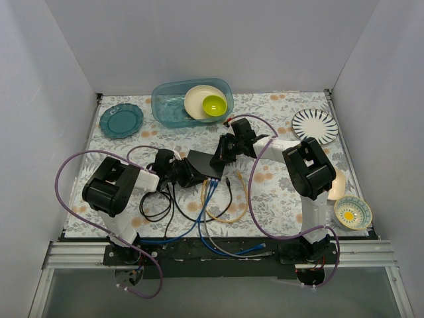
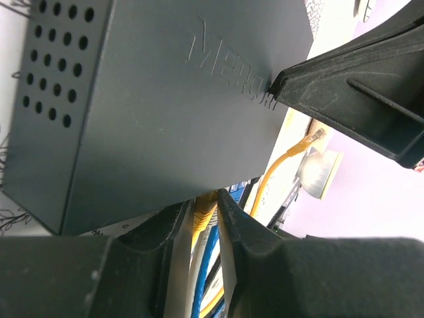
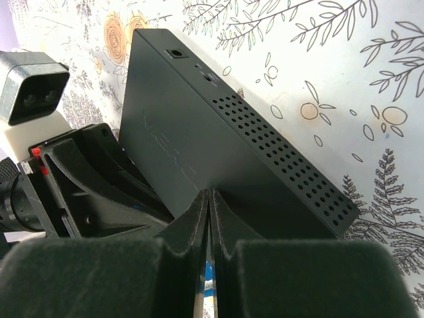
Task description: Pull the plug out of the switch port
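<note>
The switch (image 1: 203,161) is a flat black box on the flowered cloth, with blue, yellow and grey cables (image 1: 211,195) running from its near edge. My left gripper (image 1: 191,176) is at that edge. In the left wrist view it (image 2: 205,199) is shut on a yellow plug (image 2: 203,213) that sits in a port under the switch (image 2: 152,112). My right gripper (image 1: 219,160) is shut and empty. Its tips (image 3: 209,196) press down on the switch's top (image 3: 192,126). One right finger (image 2: 344,93) shows touching the box in the left wrist view.
A loose yellow plug end (image 2: 317,135) lies free beside the switch. A teal tub (image 1: 171,109) with a cream plate and green bowl stands at the back. A teal plate (image 1: 121,120) is back left, a striped plate (image 1: 315,125) back right, a small bowl (image 1: 352,212) near right.
</note>
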`<control>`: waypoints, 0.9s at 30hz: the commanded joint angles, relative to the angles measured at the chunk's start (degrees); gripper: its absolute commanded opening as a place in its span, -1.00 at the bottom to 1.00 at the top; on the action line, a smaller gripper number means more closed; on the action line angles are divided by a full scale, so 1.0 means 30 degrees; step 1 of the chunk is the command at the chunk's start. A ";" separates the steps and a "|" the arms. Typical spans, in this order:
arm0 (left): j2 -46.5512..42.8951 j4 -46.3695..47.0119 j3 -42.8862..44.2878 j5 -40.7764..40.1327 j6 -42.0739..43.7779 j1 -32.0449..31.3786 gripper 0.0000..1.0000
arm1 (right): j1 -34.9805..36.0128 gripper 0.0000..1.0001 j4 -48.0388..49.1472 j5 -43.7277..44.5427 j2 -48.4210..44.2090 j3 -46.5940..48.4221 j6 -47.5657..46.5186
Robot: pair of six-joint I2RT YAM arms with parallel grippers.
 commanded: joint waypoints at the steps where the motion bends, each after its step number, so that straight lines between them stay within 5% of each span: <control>1: 0.1162 -0.2447 -0.0107 -0.0937 0.0261 -0.0051 -0.67 | -0.0247 -0.80 -0.3286 0.2061 0.1343 -0.1020 -0.1261; 5: 0.1602 -0.2650 0.0185 -0.1054 -0.0239 -0.0022 -1.00 | -0.0247 -0.80 -0.3256 0.2060 0.1401 -0.1166 -0.1261; 19: -0.0973 -0.2504 -0.2186 0.0146 0.0579 0.0096 -1.00 | -0.0335 -0.80 -0.3227 0.1972 0.1606 -0.0903 -0.1290; 27: -0.7293 -0.8735 -0.3125 -0.3420 0.1078 0.2196 -1.00 | -0.0394 -0.80 -0.3315 0.2148 0.1548 -0.0786 -0.1349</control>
